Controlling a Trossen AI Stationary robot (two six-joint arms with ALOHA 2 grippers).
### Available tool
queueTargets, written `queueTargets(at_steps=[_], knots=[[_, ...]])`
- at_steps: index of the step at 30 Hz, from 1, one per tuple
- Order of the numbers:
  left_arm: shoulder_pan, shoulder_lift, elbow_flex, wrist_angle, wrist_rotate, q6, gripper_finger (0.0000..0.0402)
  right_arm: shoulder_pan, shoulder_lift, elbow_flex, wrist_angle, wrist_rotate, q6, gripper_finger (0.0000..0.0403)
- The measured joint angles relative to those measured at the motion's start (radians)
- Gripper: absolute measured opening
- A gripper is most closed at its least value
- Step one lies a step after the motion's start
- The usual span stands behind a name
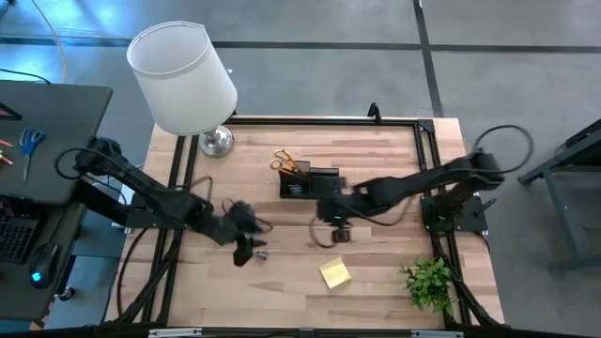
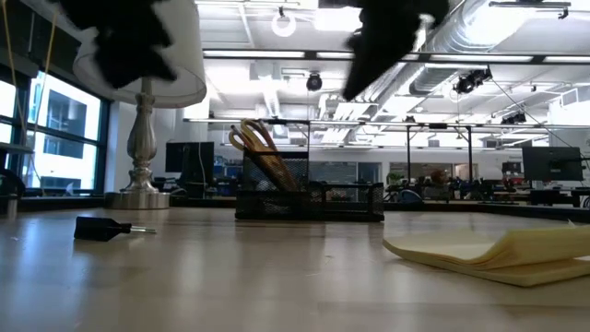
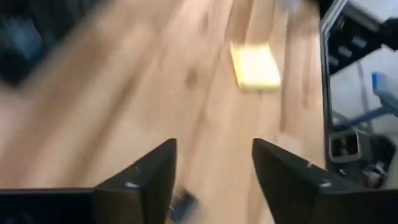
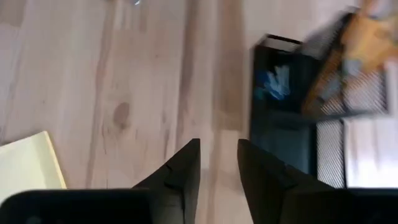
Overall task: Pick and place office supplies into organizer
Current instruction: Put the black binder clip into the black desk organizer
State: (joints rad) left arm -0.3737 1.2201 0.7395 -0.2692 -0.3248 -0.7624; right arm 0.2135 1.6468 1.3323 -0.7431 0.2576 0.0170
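Organizer point(image 1: 308, 182), the black mesh box, sits just above the middle of the high view, with yellow-handled scissors point(image 1: 283, 161) and pencils sticking out of its left end. From table height the same box point(image 2: 309, 197) stands centre frame, and only there can you see the scissors point(image 2: 253, 136) standing upright in the taller left compartment. The right wrist view adds something the low view doesn't give: a small blue thing point(image 4: 273, 83) lying inside a compartment, too blurred to name.

The left gripper point(image 1: 242, 246) hangs left of centre in the high view, and its wrist camera shows the fingers point(image 3: 149, 177) spread wide with nothing between them. A small black binder clip point(image 1: 260, 253) lies on the wood just beside it; the low view shows that clip point(image 2: 103, 228) at lower left with its wire handle pointing right. In the left wrist view only a dark corner of it peeks out at the bottom edge between the fingers.

The right gripper point(image 1: 338, 225) is near the middle of the high view, just below the organizer. Its fingers point(image 4: 180, 171) stand fairly narrow, with bare table in the gap.

The yellow sticky-note pad point(image 1: 334, 273) lies below centre in the high view and fills the lower right of the low view point(image 2: 502, 251). Both arms are only dark blurs at the top of the low view.
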Motion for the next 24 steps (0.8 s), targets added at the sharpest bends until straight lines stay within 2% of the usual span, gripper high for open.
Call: queueTargets(at_steps=[5,11,17,21,24], knots=[[-0.039,0.111,0.000,-0.058,0.026,-0.226,0.0238,0.039,-0.247,-0.275,0.201,0.066,0.054,0.0087],[-0.039,0.205,0.000,-0.068,0.072,-0.402,0.0231,0.028,-0.431,-0.517,0.461,0.107,0.024,0.0083],[-0.039,0.273,0.084,-0.157,0.117,-0.550,0.0207,0.010,-0.489,-0.671,0.636,0.135,0.012,0.0083],[-0.030,0.344,0.235,-0.344,0.136,-0.586,0.0193,0.009,-0.490,-0.743,0.726,0.139,-0.042,0.0083],[-0.030,0.416,0.358,-0.547,0.141,-0.612,0.0187,0.009,-0.489,-0.771,0.772,0.139,-0.086,0.0083]])
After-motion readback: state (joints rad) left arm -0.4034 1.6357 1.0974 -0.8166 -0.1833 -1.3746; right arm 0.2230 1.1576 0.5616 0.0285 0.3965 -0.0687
